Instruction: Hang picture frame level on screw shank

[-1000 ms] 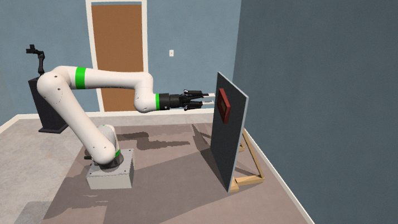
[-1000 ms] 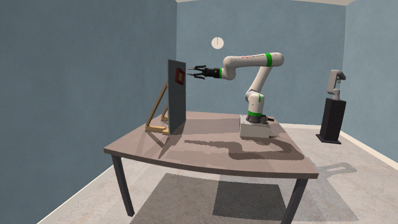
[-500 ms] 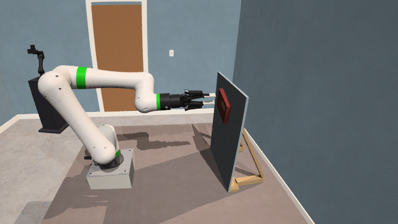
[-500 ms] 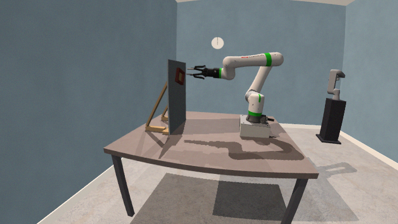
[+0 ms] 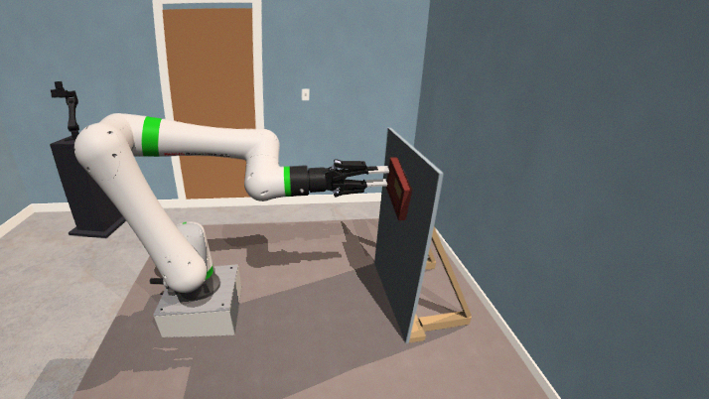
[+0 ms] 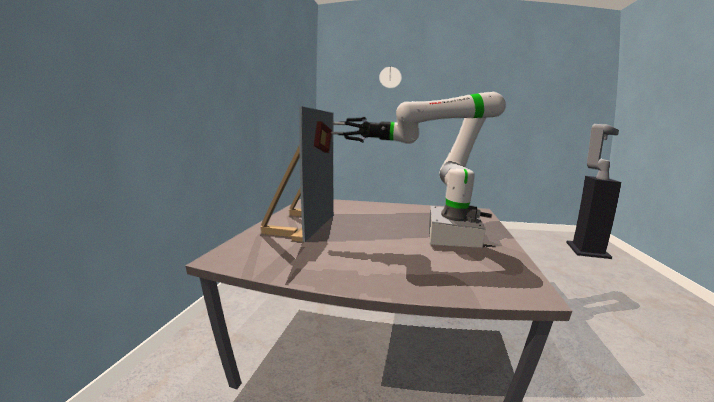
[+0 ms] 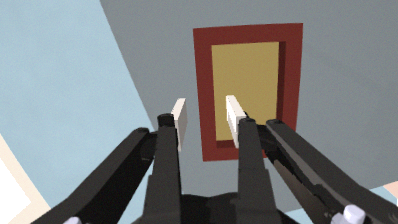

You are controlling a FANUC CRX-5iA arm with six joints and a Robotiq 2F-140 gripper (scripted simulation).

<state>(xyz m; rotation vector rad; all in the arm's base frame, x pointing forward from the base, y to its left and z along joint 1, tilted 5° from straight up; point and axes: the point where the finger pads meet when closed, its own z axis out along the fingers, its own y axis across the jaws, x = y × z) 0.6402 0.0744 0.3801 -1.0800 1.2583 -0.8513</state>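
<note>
The red picture frame (image 5: 399, 188) with a yellow centre sits flat against the upper part of the dark upright board (image 5: 404, 233). It also shows in the exterior view (image 6: 322, 137) and in the wrist view (image 7: 248, 90). The screw is hidden behind the frame. My gripper (image 5: 386, 176) reaches out level towards the board, its white fingertips right at the frame's upper part. In the wrist view the fingers stand partly closed with a narrow gap, one on each side of the frame's left border. Nothing is clamped between them.
The board (image 6: 316, 175) stands near the table's far edge on wooden props (image 5: 447, 318). The blue room wall is close behind it. The arm's grey base block (image 5: 199, 308) sits on the table. A black pedestal (image 5: 84, 194) stands on the floor farther off.
</note>
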